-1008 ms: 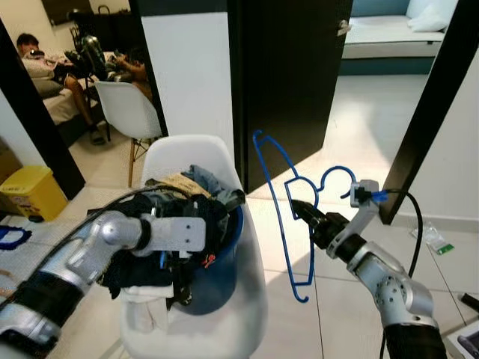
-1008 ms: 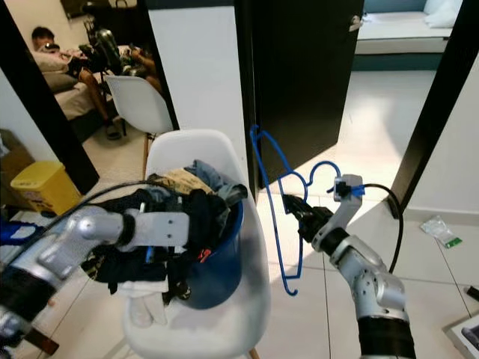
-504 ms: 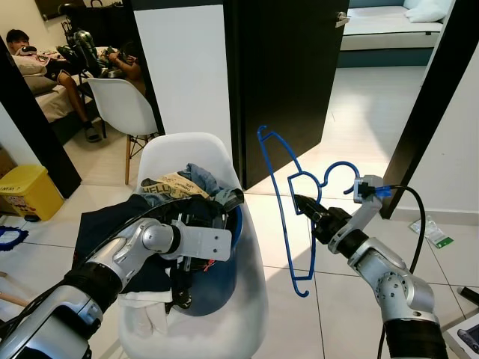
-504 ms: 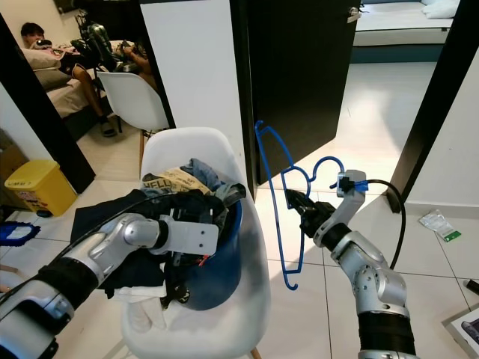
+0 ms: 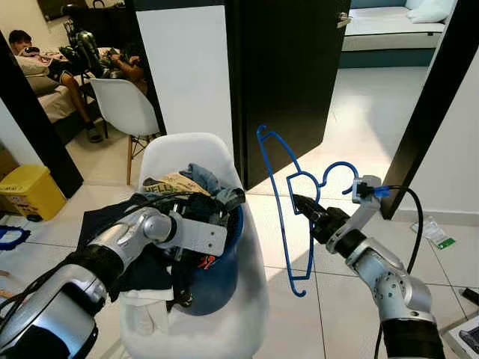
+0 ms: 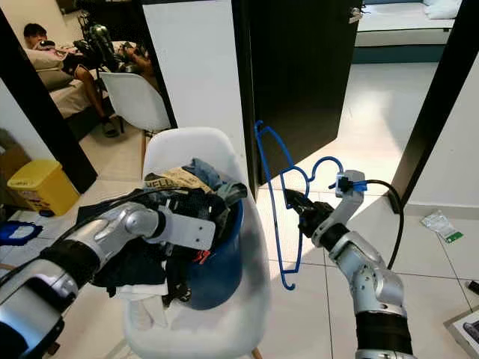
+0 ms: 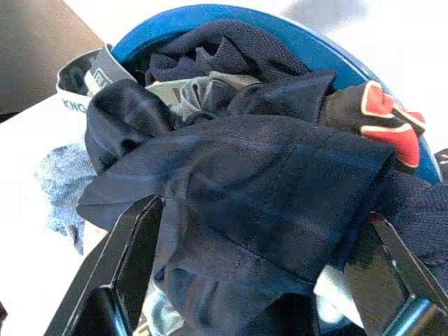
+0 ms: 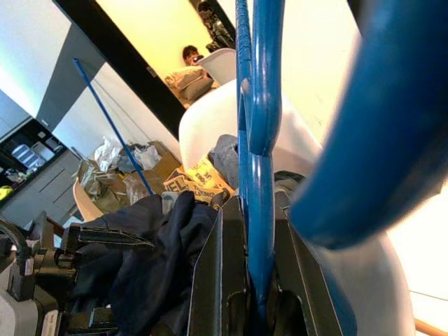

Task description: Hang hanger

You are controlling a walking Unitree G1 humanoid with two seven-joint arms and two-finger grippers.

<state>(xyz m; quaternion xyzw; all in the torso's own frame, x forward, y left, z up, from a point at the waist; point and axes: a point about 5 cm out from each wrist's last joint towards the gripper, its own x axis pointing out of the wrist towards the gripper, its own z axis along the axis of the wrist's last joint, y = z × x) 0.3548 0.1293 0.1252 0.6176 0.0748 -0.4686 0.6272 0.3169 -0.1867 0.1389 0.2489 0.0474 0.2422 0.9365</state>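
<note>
The left gripper (image 7: 245, 280) has shifted slightly, jaws spread around dark clothes (image 7: 266, 189) in the blue basket (image 5: 217, 277). The right gripper (image 5: 299, 206) still clamps the hanger (image 5: 281, 202) upright beside the chair (image 5: 187, 153); the basket's contents are mostly hidden.

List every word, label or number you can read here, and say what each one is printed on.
"KNO": partial black letters on the white printed fabric at the rim of the blue basket; the rest is hidden.
Black block letters on the same fabric in the head views: too small to read.
Print on the packet on the floor: too small to read.
</note>
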